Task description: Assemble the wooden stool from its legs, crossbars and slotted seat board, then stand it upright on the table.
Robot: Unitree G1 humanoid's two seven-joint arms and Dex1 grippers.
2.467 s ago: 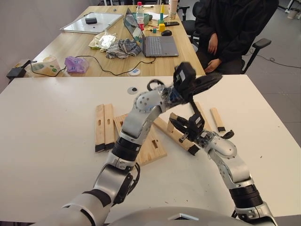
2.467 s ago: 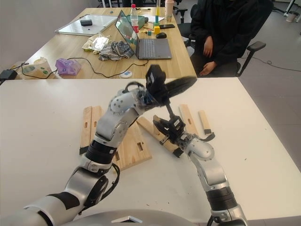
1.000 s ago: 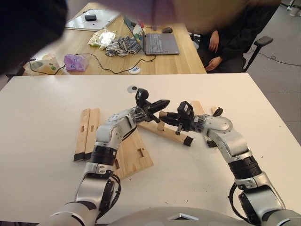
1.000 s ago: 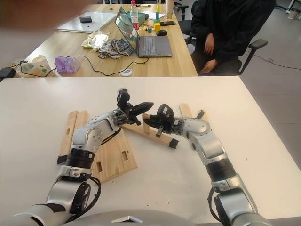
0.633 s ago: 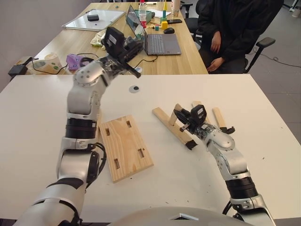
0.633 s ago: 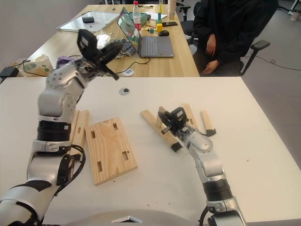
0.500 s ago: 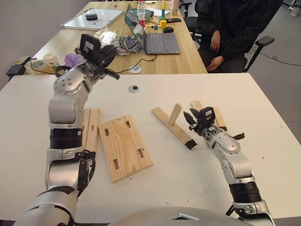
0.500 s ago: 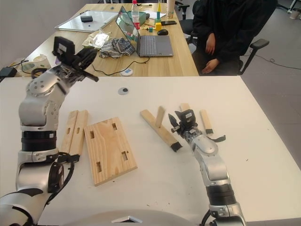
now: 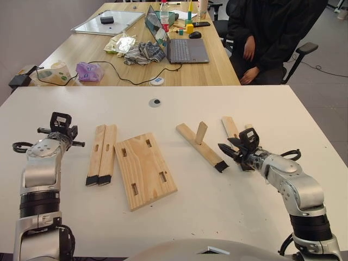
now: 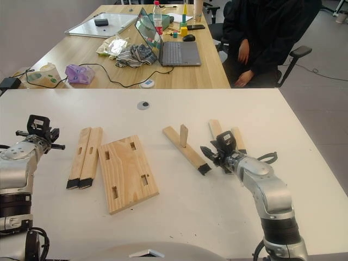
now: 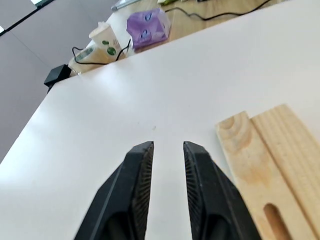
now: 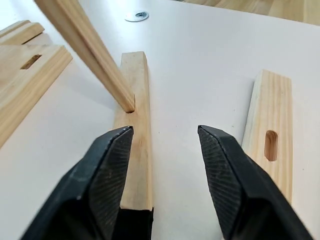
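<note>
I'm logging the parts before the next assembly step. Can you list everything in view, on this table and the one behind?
seat board: one, light wood, four slots, flat on the white table, left of centre
paired legs: two, light wood with black ends, side by side left of the seat board
slotted leg: one, light wood with a black end, right of the seat board
crossbar: one, light wood, standing in that leg's slot
loose pieces: two, light wood, behind the right tool
disc: one, small, far middle of the white table
laptop: one, grey, open on the wooden table behind
purple pack: one, same table
left tool: open, left of the paired legs
right tool: open, at the slotted leg's black end
</note>
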